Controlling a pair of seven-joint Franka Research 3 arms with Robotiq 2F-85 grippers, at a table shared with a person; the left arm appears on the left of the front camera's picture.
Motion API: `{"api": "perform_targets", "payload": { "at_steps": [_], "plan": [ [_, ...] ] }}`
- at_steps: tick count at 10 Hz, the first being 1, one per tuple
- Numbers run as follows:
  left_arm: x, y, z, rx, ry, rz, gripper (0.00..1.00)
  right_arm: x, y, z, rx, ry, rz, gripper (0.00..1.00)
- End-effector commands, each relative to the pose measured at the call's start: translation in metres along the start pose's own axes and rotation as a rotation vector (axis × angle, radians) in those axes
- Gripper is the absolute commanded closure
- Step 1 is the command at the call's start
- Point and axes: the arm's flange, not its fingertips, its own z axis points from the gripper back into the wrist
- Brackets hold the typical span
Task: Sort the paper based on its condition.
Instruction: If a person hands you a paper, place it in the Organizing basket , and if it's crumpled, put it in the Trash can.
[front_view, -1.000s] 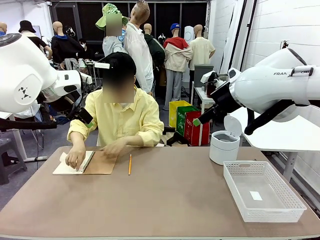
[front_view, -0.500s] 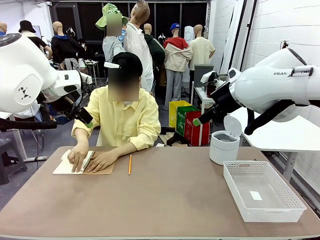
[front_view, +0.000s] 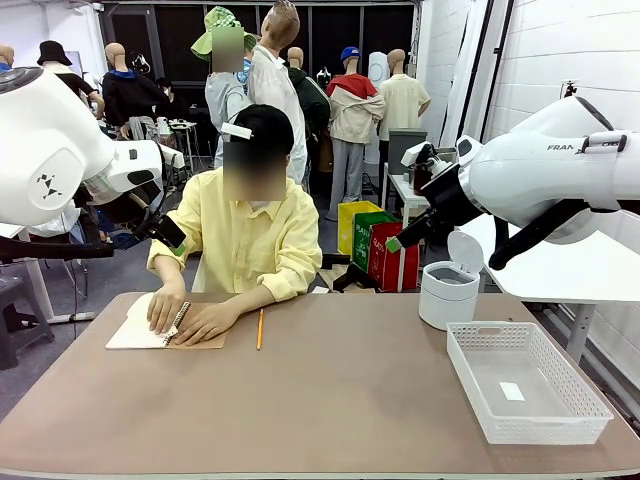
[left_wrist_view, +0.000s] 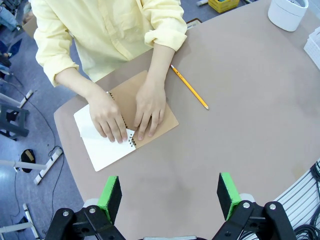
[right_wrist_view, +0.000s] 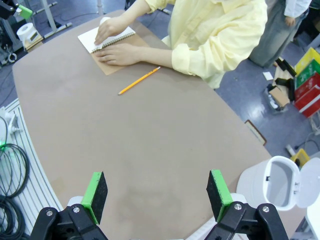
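SORTING NOT YET BEGUN: high above the near side of the table (front_view: 330, 420), the left gripper (left_wrist_view: 169, 187) and the right gripper (right_wrist_view: 156, 187) hang with jaws spread wide, nothing between them. On the robot's right a white basket (front_view: 527, 380) holds just a small white slip (front_view: 511, 391) (scrap or label, too small to tell), and beyond it a white bin (front_view: 448, 293) stands with its lid up. Farther across, a pencil (front_view: 259, 328) lies just beside a spiral-bound notebook (left_wrist_view: 169, 119), which the person at the far side pins down: one hand (left_wrist_view: 149, 105) flat on the tan cover, the other hand (left_wrist_view: 107, 120) on the paper (left_wrist_view: 100, 150), a white sheet lying at the spiral. Whether that sheet is loose or bound cannot be told. By the look of things no sheet has reached the basket or the bin, so the whole sort is left to do
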Motion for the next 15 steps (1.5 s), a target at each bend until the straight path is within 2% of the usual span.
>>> {"api": "perform_targets", "payload": {
  "at_steps": [1,15],
  "plan": [
    [-0.0002,-0.0002,0.0005,-0.004,0.006,0.000,0.00,-0.0007,0.0009,-0.0005,0.004,0.004,0.001,0.00],
    [-0.0002,-0.0002,0.0005,-0.004,0.006,0.000,0.00,-0.0007,0.0009,-0.0005,0.004,0.004,0.001,0.00]
  ]
}}
